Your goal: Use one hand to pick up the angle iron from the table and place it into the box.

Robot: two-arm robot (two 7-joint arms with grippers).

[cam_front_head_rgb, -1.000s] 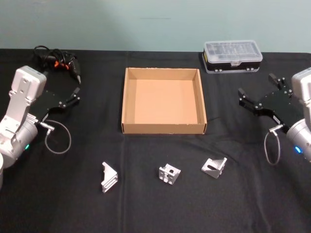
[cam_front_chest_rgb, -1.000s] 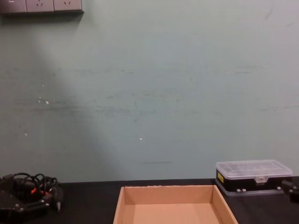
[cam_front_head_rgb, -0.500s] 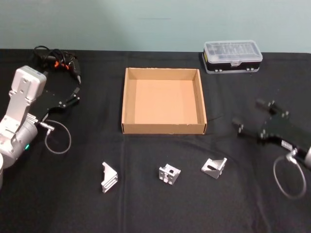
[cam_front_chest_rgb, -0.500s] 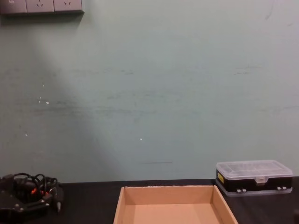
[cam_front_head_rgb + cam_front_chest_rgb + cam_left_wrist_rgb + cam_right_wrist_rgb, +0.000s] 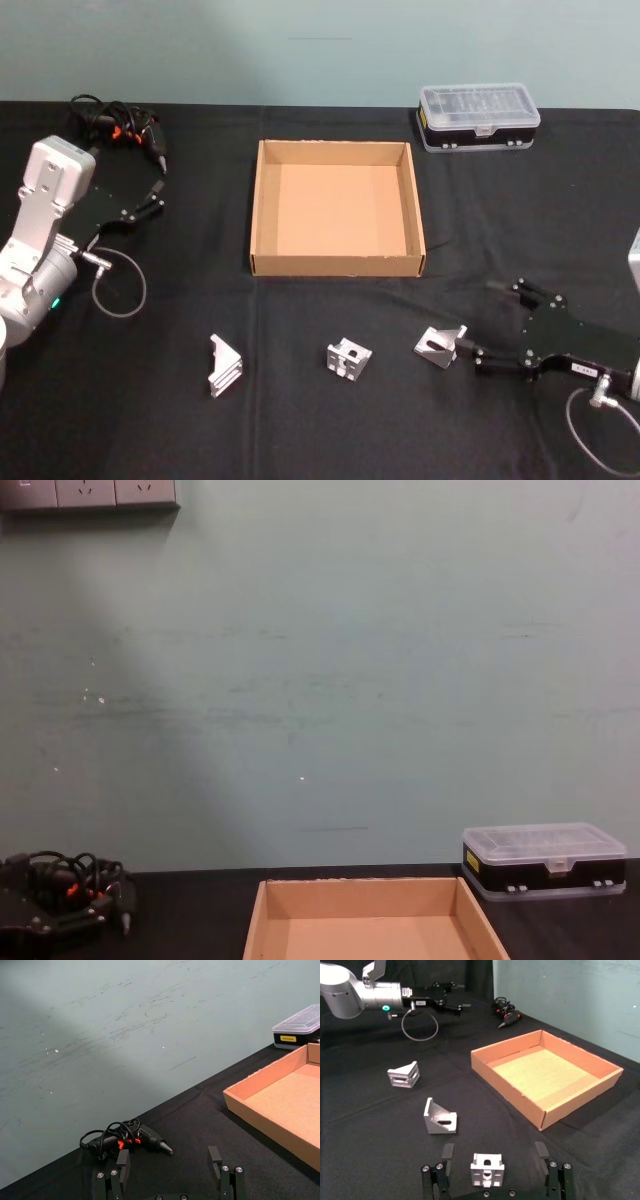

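Observation:
Three silver angle irons lie in a row on the black table (image 5: pixel 120 420), on the near side of the tan box (image 5: pixel 257 212): a left one (image 5: pixel 225 365), a middle one (image 5: pixel 348 359) and a right one (image 5: pixel 440 345). My right gripper (image 5: pixel 483 322) is open just right of the right angle iron, not holding it. In the right wrist view that angle iron (image 5: pixel 487 1169) shows between the spread fingers (image 5: pixel 448 1152). The box (image 5: pixel 545 1072) is empty. My left gripper (image 5: pixel 155 195) rests open at the far left.
A clear-lidded plastic case (image 5: pixel 478 115) stands behind the box on the right. A black tool with a tangled cable (image 5: pixel 120 125) lies at the back left near the left gripper (image 5: pixel 169 1162). The other two angle irons (image 5: pixel 440 1117) (image 5: pixel 404 1074) lie beyond the right gripper.
My right gripper has swung from beside the box toward the near edge and come down next to the right angle iron. The left arm has not moved.

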